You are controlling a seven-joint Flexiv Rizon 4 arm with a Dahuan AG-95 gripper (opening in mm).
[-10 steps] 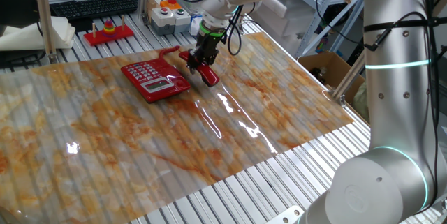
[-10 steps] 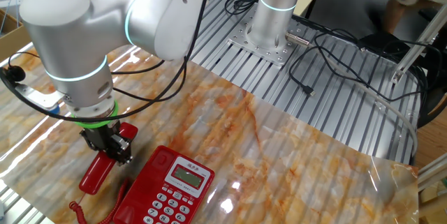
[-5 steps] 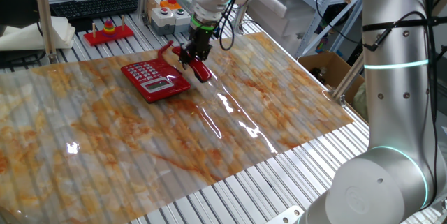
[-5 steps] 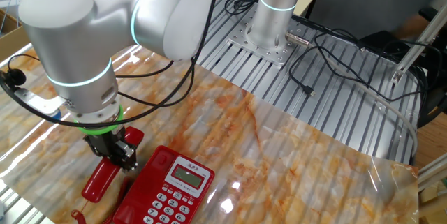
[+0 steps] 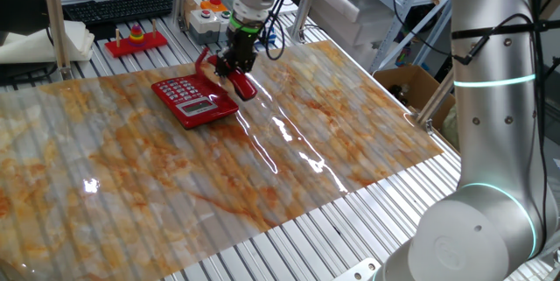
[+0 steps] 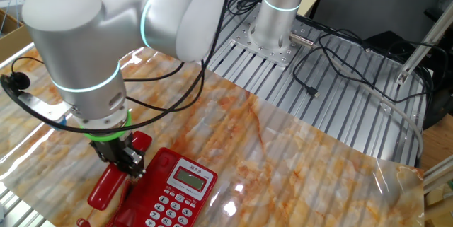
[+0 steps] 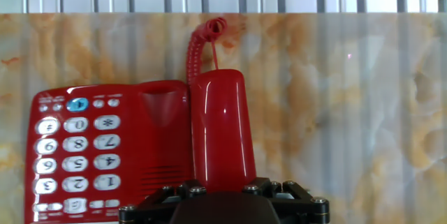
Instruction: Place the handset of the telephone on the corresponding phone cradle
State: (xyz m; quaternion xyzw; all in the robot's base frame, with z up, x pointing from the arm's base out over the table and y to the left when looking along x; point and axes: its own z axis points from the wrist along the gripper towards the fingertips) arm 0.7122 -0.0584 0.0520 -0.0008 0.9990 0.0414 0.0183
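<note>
The red telephone [image 5: 188,99] lies on the marbled mat, its keypad panel [image 7: 78,154] facing up. It also shows in the other fixed view [image 6: 177,195]. My gripper [image 5: 233,64] is shut on the glossy red handset [image 5: 243,87] and holds it just above the mat beside the phone's cradle edge. In the hand view the handset [image 7: 221,130] runs parallel to the cradle strip [image 7: 163,137], right next to it. In the other fixed view the gripper [image 6: 127,162] clamps the handset [image 6: 110,184] at its middle. A coiled red cord [image 7: 202,42] leads off the handset's far end.
A red toy tray with coloured rings [image 5: 136,40] and a grey button box [image 5: 212,16] stand behind the mat. A keyboard [image 5: 118,5] lies at the far left. A cardboard box [image 5: 407,84] sits off the table's right edge. Black cables [image 6: 340,64] lie on the slatted tabletop.
My gripper has carried the handset leftward toward the phone, from about a hand's width away to right beside its cradle edge. The phone has not moved.
</note>
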